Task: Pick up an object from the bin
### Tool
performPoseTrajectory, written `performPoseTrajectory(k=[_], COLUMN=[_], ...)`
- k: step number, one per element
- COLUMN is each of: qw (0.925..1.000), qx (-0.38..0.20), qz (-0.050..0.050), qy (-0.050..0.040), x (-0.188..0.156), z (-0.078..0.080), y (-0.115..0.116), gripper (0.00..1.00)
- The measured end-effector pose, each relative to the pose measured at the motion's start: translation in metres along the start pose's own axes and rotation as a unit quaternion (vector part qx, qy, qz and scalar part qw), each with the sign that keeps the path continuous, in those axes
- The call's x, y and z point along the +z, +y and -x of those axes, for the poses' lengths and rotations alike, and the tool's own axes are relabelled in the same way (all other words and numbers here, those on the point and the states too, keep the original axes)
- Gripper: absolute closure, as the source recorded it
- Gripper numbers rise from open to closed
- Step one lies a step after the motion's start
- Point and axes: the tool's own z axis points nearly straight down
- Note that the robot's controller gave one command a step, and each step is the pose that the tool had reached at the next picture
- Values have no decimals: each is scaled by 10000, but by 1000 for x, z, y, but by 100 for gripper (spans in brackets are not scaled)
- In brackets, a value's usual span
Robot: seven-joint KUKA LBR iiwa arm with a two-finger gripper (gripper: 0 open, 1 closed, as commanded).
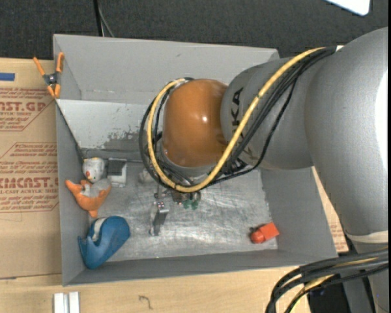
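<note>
Camera view: looked down into the grey metal bin (182,51), with the arm (326,109) coming in from the right and covering a good chunk of the bin's upper right.
Wrist: a glossy orange cover (189,126) sat over the middle of the bin, with yellow and black cables (247,119) looped round it.
End effector (159,218): poked out below the orange cover, low over the scuffed bin floor roughly in the centre, a bit left of middle. Honestly can't tell how wide it was set, or whether it had anything in it.
Under it: as far as I could see, just bare floor, not right above any of the things.
Blue toy (104,240): rounded, kind of whale-shaped, in the bottom left corner. Nearest thing to the end effector, down and to its left, but apart from it.
Orange and white toy (90,191): duck-like figure against the left wall, just above the blue toy.
Grey and white piece (116,171): small, right beside the orange and white toy near the sloped back wall. Too small to say what it was.
Red-orange block (264,233): small, on its own at the lower right, well apart from the end effector.
Desk (182,292): light wood, showing below the bin.
</note>
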Motion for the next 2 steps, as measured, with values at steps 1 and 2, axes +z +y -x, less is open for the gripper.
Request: performPoseTrajectory(k=[1, 2], qw=[9999, 9999], qx=[-109, 109], qz=[-6, 0], qy=[49, 12], x=[7, 7], z=[7, 9], y=[17, 71], gripper=[0, 0])
